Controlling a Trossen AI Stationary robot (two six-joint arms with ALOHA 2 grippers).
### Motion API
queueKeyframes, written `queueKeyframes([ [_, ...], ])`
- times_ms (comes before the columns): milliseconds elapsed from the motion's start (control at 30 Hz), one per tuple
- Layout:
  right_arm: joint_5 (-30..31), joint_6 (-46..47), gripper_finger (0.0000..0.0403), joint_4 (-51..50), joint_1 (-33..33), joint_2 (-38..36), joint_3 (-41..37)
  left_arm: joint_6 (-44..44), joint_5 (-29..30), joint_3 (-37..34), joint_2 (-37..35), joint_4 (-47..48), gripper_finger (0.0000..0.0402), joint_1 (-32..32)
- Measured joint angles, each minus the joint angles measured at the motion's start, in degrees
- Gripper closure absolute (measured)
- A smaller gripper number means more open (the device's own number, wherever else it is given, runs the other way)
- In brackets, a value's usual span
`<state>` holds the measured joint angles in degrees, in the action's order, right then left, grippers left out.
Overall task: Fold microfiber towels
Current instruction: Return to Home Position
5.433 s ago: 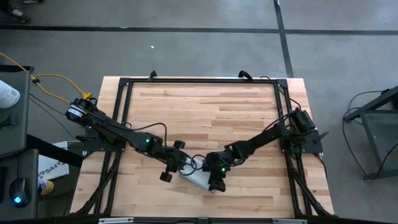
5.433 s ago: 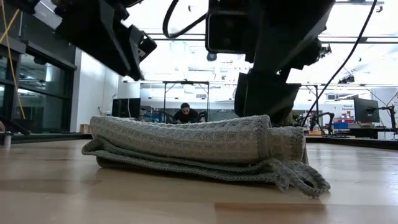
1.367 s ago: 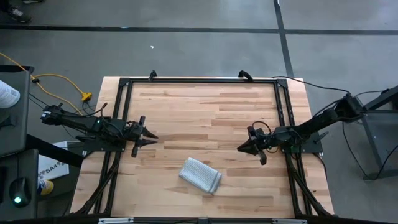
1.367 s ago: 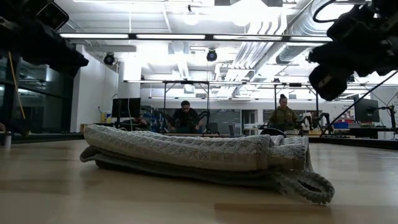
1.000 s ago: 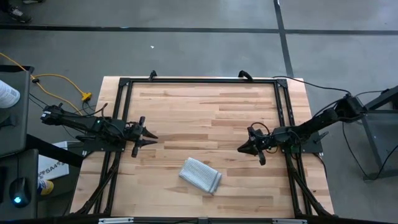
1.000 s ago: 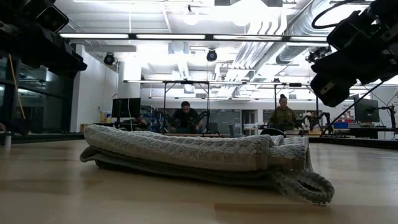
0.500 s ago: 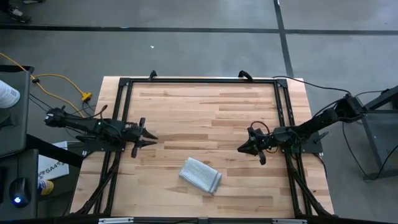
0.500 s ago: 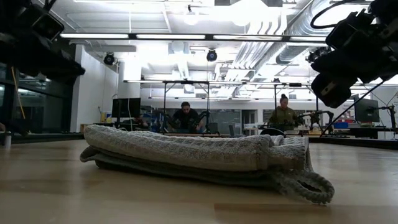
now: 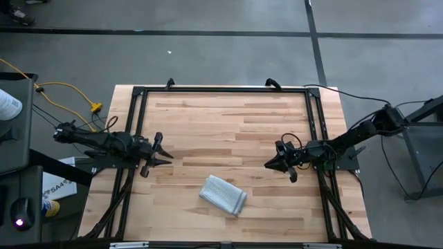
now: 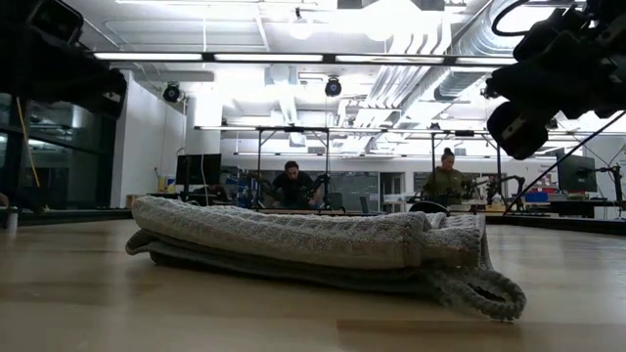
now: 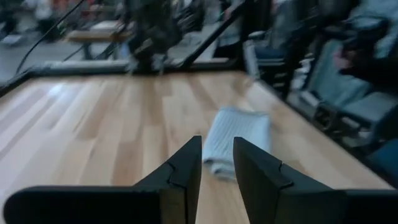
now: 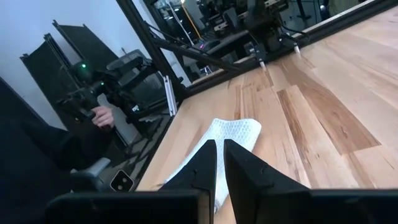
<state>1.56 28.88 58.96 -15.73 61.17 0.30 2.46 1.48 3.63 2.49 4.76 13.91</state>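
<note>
The light grey microfiber towel (image 9: 223, 195) lies folded into a small thick packet, flat on the wooden tabletop (image 9: 221, 124) near its front edge. In the low view the towel (image 10: 313, 240) shows several stacked layers and a small loop (image 10: 484, 289) at one end. My left gripper (image 9: 166, 156) hovers open over the table's left side, pointing level toward the towel (image 11: 239, 134), well short of it. My right gripper (image 9: 267, 164) hovers shut over the right side, also aimed at the towel (image 12: 233, 134). Neither touches it.
A black frame (image 9: 221, 90) runs round the tabletop's edges. Bare wood lies between both grippers and the towel. Two people (image 10: 291, 181) (image 10: 447, 182) sit in the room far beyond the table. A person's hand (image 12: 102, 116) shows past the table's edge.
My left arm has folded back a little toward the table's left edge, and its gripper has tipped to point level. The towel has stayed where it lay.
</note>
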Motion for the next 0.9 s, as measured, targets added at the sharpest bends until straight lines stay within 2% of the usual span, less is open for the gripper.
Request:
queueKeyframes([
  [133,0.0,0.0,0.0379,0.0,0.0,0.0,0.0,-0.6,-2.2,-1.9,-1.6,-4.7,0.0309,0.0],
  [700,-0.3,-1.1,0.0379,-0.1,0.0,0.0,0.0,-2.1,-2.3,-2.4,-1.8,-4.2,0.0309,0.0],
  [900,-0.3,-2.1,0.0379,-0.4,0.0,0.0,0.0,2.0,-2.3,-2.4,-1.8,-4.1,0.0309,0.0],
])
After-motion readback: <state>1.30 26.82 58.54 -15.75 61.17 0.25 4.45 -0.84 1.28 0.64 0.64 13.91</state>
